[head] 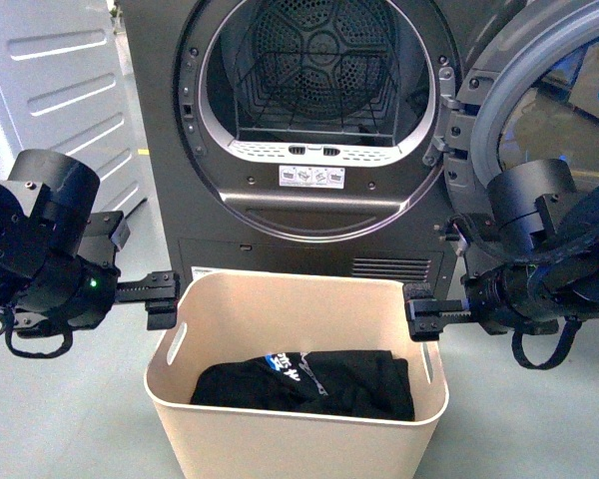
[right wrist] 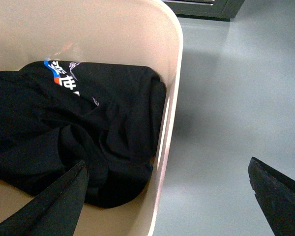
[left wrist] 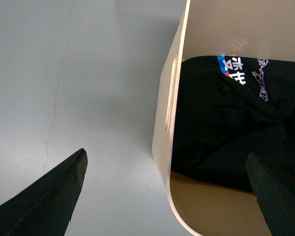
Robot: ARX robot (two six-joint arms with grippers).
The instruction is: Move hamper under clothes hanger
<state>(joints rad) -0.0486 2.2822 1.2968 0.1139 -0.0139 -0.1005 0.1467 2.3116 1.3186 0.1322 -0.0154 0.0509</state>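
The beige hamper [head: 280, 299] stands on the floor in front of the dryer, with a black garment [head: 309, 384] lying in it. My left gripper [head: 165, 301] is open and straddles the hamper's left rim [left wrist: 162, 142], one finger outside and one inside. My right gripper [head: 419, 317] is open and straddles the right rim [right wrist: 162, 157] the same way. The black garment with blue and white print also shows in the left wrist view [left wrist: 226, 118] and the right wrist view [right wrist: 78, 132]. The clothes hanger is out of view.
The dark grey dryer [head: 319, 230] stands right behind the hamper, its round door [head: 539, 90] swung open to the right. A pale white panel [head: 50, 90] stands at the back left. Grey floor [right wrist: 236, 98] lies on both sides of the hamper.
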